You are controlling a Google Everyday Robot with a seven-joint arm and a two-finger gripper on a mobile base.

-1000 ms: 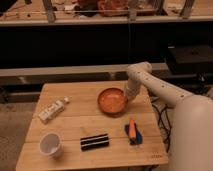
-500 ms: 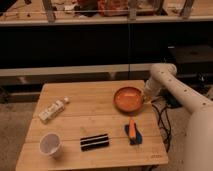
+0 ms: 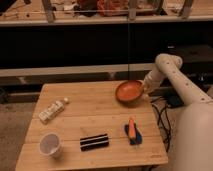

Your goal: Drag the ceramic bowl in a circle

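The bowl (image 3: 129, 91) is tilted above the tabletop's (image 3: 90, 120) far right part, the end effector (image 3: 144, 88) at its right rim (grip state: holding). The gripper holds it up by its rim, off the table.

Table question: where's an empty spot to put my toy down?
The middle of the table is bare, between the bottle, the black bar and the orange bowl. The far left corner is free too. The right side is crowded: the tool at the bowl, the carrot toy.
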